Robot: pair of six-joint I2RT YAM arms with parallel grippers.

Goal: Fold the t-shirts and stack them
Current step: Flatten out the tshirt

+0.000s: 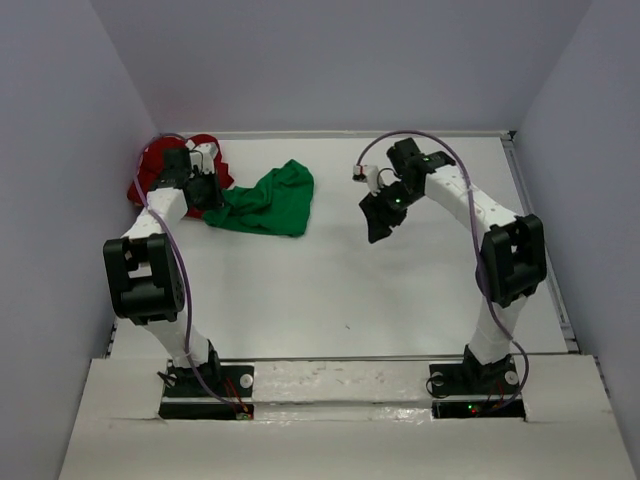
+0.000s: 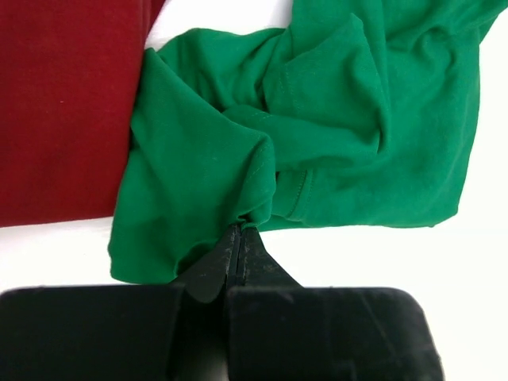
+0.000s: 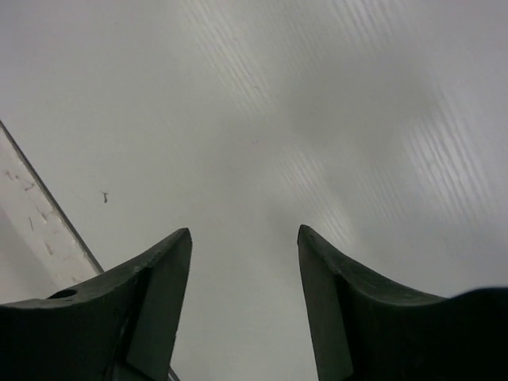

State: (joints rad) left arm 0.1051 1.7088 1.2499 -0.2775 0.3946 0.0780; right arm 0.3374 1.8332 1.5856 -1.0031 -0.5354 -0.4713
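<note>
The green t-shirt (image 1: 270, 200) lies crumpled at the back of the white table, left of centre. A red t-shirt (image 1: 150, 172) is bunched at the far left, beside it and partly under my left arm. My left gripper (image 1: 210, 203) is at the green t-shirt's left edge. In the left wrist view this gripper (image 2: 240, 231) is shut on a pinched fold of the green t-shirt (image 2: 333, 119), with the red t-shirt (image 2: 63, 111) flat to the left. My right gripper (image 1: 378, 232) hovers right of the green t-shirt, apart from it. In its own view the right gripper (image 3: 244, 234) is open, only bare table between its fingers.
Grey walls close in the table (image 1: 400, 290) on the left, back and right. A pale edge strip (image 3: 40, 230) runs along the left of the right wrist view. Purple cables loop over both arms.
</note>
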